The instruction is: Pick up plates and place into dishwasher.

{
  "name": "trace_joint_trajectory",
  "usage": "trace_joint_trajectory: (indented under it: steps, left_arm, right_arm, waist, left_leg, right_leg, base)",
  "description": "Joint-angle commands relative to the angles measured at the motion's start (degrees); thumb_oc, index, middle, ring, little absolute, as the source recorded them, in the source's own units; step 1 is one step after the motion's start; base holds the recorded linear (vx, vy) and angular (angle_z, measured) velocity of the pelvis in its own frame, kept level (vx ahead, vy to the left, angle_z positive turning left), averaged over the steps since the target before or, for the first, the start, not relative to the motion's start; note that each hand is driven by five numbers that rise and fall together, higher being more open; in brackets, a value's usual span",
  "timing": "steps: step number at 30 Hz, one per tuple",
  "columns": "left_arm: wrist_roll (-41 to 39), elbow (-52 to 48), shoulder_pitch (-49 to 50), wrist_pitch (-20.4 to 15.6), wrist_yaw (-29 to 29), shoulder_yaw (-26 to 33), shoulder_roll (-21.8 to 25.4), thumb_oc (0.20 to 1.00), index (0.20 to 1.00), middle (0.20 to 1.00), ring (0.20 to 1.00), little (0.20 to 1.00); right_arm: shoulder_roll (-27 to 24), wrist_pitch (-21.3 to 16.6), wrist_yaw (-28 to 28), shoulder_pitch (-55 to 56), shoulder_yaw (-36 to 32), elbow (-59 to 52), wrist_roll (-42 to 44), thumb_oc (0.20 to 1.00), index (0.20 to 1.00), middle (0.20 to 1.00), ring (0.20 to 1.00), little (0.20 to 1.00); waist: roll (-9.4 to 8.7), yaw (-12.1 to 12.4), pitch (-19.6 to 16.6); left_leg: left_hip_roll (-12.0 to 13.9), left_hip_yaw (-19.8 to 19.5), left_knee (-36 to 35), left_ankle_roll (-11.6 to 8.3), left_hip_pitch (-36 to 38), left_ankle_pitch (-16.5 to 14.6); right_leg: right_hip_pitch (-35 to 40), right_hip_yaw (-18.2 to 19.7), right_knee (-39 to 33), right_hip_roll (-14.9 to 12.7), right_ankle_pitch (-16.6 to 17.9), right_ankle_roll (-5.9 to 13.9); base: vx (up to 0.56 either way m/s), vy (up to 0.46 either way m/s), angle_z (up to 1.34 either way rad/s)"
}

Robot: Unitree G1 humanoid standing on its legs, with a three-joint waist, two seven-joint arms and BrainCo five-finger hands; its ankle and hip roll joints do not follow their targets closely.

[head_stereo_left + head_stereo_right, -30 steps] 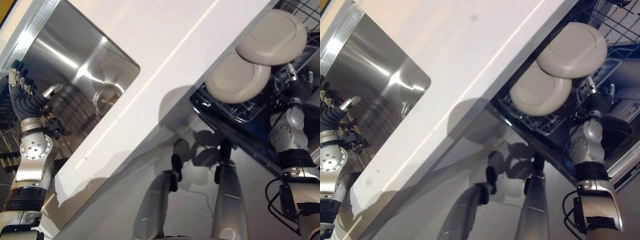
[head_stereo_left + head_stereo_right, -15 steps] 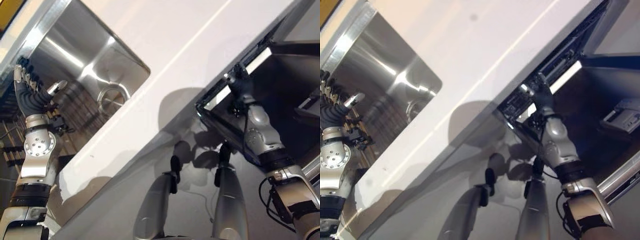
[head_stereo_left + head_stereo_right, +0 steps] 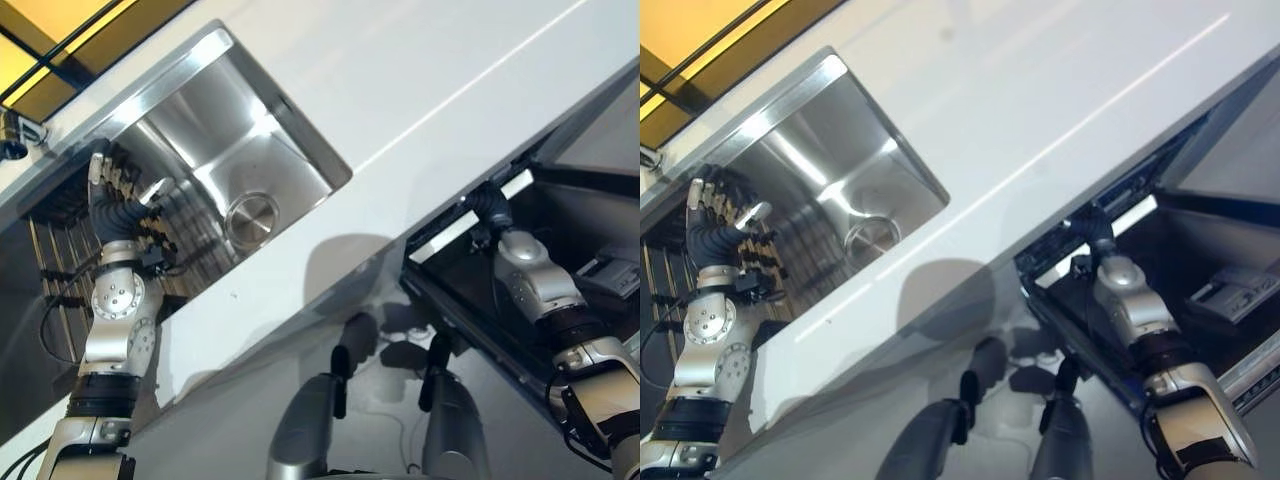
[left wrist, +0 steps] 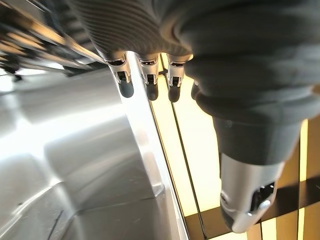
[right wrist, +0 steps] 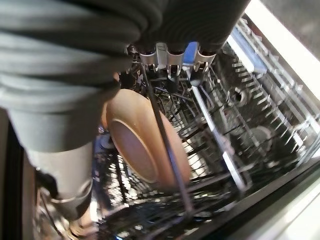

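Beige plate (image 5: pixel 145 145) already face down in dishwasher rack (image 5: pixel 240 150) just under right hand (image 5: pixel 170 57), fingers on rack wire, grasp unclear; left hand (image 3: pixel 112 190) open, empty, beside steel sink (image 3: pixel 255 150); rack apparently being pushed in.

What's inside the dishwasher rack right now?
A tan plate lies face down among the wires of the dishwasher rack, just past the right hand. Its lower rim is hidden by wires, and the hand's cover blocks part of the rack.
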Motion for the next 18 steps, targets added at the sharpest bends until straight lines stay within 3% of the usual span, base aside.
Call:
trace_joint_trajectory:
  steps: [1,4,9,15,18]
  left_arm:
    - [1.18,-2.17,4.92,-0.31,-1.35,-2.39,1.84,1.0,1.0,1.0,1.0,1.0]
    - [2.56,-1.36,6.27,0.2,-2.93,-1.58,0.95,1.0,1.0,1.0,1.0,1.0]
    - [3.43,-0.1,8.43,1.86,-5.41,0.22,-0.81,1.0,1.0,1.0,1.0,1.0]
    - [3.51,1.56,10.72,1.86,-7.41,3.47,-2.29,1.0,1.0,1.0,1.0,1.0]
    - [3.58,1.17,12.38,1.97,-8.16,5.26,-2.92,1.0,1.0,1.0,1.0,1.0]
  right_arm:
    - [6.37,-8.69,2.62,-6.72,-0.59,-20.86,-7.86,1.0,1.0,1.0,1.0,1.0]
    - [4.0,-6.75,2.4,-2.67,-3.83,-23.8,-10.63,1.0,1.0,1.0,1.0,1.0]
    - [0.69,-3.78,1.74,5.58,-10.54,-26.91,-14.99,1.0,1.0,1.0,1.0,1.0]
    - [-0.3,-1.78,-3.11,16.58,-19.58,-26.46,-17.06,1.0,1.0,1.0,1.0,1.0]
    - [1.84,-1.77,-6.28,22.57,-24.01,-25.81,-16.24,1.0,1.0,1.0,1.0,1.0]
  waist:
    - [-9.63,2.35,-6.2]
    - [-11.1,1.43,-9.97]
    - [-12.09,-0.28,-15.75]
    - [-12.23,-2.85,-18.68]
    - [-11.96,-3.95,-19.46]
  left_leg:
    - [-4.27,2.85,2.69,5.48,-3.67,-0.97]
    - [-4.26,3.94,0.65,5.8,-0.14,-1.48]
    - [-4.09,5.79,-3.35,6.21,5.8,-2.37]
    - [-3.79,7.88,-4.82,6.9,10.43,-4.1]
    - [-3.84,8.75,-5.04,7.46,12.29,-5.1]
  right_leg:
    - [6.6,1.26,-8.5,2.22,-1.98,0.18]
    - [9.8,2.35,-10.93,2.16,-1.26,0.97]
    - [13.68,3.78,-13.53,2.0,-0.45,2.56]
    - [15.69,5.76,-13.88,1.81,-0.35,3.55]
    - [16.29,6.68,-13.81,1.52,-0.33,3.96]
  base:
    - [0.05,0.017,0.02]
    - [0.08,0.025,0.06]
    - [0.06,0.058,-0.12]
    - [-0.02,0.086,-0.07]
    - [-0.04,0.102,-0.19]
